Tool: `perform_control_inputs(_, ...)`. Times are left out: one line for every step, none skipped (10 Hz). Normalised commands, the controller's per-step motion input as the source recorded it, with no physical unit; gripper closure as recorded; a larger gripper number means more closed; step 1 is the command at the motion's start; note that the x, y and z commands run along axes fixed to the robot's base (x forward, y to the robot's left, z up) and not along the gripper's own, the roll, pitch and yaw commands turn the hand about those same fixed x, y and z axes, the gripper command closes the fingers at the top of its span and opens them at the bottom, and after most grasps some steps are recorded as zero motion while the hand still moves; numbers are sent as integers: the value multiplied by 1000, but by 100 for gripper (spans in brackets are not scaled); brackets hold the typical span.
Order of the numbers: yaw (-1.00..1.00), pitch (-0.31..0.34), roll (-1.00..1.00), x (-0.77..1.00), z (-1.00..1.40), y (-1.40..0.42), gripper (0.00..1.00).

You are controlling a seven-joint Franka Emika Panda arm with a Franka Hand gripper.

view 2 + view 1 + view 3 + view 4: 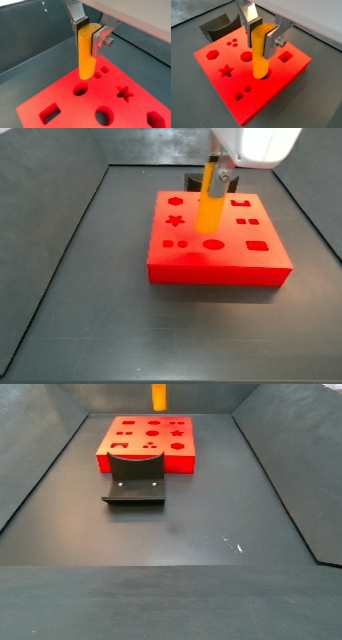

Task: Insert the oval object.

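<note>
One oval object (261, 52) upright, clamped in gripper (261, 35) above red block (251, 95).

Your gripper (260, 33) points straight down, jaws closed on the top of the peg (261, 52), which hangs upright between the silver fingers (101, 39). In a side view the white wrist sits at the frame's top, gripper (218, 174) below it. Pads press the peg's upper sides.

Dark grey curved piece (134, 484) on the floor, just beside red block (147, 442)
</note>
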Motion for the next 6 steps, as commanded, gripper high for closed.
perform_control_inputs(157, -340, 47, 0, 43, -49, 100)
perform_control_inputs(86, -341, 31, 154, 77, -46, 100)
perform_control_inputs(0, -360, 40, 266, 60, -34, 100)
perform_control_inputs(0, -339, 59, 383, 0, -34, 100)
perform_control_inputs(-200, -193, 87, 463, -57, 0, 100)
perform_control_inputs(-540, -29, 67, 134, -306, 203, 100)
